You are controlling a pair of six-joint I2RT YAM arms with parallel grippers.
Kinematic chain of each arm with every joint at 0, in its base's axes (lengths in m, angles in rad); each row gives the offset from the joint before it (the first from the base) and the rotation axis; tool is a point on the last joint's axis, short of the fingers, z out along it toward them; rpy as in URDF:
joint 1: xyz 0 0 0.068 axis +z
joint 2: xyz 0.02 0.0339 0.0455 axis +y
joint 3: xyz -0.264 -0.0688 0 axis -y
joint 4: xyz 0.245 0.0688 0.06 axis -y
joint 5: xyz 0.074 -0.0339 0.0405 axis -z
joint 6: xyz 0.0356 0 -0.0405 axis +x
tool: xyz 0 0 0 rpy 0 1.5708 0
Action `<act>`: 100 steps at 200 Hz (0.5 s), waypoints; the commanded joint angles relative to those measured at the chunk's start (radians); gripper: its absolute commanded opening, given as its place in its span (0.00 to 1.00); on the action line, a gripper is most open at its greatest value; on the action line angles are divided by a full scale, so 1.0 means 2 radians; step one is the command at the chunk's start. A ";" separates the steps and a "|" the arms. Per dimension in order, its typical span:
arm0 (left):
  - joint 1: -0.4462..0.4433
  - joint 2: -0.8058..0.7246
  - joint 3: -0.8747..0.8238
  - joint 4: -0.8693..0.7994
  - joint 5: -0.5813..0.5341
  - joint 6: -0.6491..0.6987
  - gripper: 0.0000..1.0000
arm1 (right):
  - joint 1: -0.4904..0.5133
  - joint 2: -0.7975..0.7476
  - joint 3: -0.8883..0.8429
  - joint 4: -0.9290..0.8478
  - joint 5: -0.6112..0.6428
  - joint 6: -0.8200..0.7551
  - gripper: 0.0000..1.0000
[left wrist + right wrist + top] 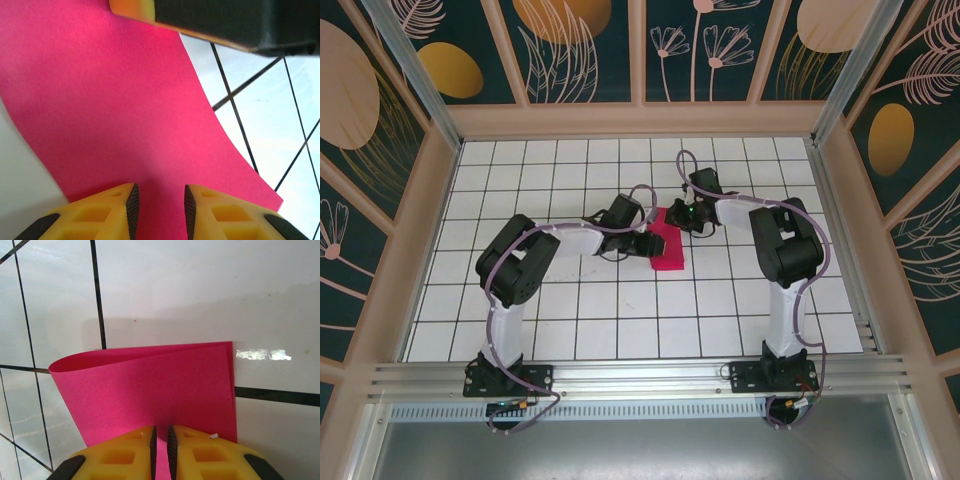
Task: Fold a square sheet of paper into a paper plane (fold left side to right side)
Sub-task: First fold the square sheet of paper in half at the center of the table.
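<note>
The square sheet of paper point(667, 243) is magenta-pink and lies doubled over on the white tiles, a rounded fold on one side point(65, 365) and its free edges together on the other. A paper plane is out of view. My left gripper point(645, 243) hovers low over the sheet point(125, 110); it is open point(160, 192), with pink paper showing in the gap and nothing pinched. My right gripper point(692, 218) rests at the sheet's far edge point(150, 390), its pads point(160, 429) almost together with a thin slit between them. One right finger point(210, 20) shows in the left wrist view.
White tiled floor point(620, 320) with black grid lines spreads around the paper. Patterned walls with wooden frames point(640, 118) enclose the back and sides. Both arm bases point(510, 378) point(775, 375) stand on the metal rail at the near edge.
</note>
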 commanded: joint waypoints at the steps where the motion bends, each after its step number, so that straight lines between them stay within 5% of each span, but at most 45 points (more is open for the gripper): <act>1: -0.009 -0.015 -0.027 -0.026 0.013 0.012 0.33 | 0.004 0.031 -0.008 -0.047 0.029 -0.002 0.20; 100: -0.028 -0.035 -0.061 -0.009 0.018 0.001 0.34 | 0.005 0.032 -0.008 -0.047 0.029 -0.001 0.20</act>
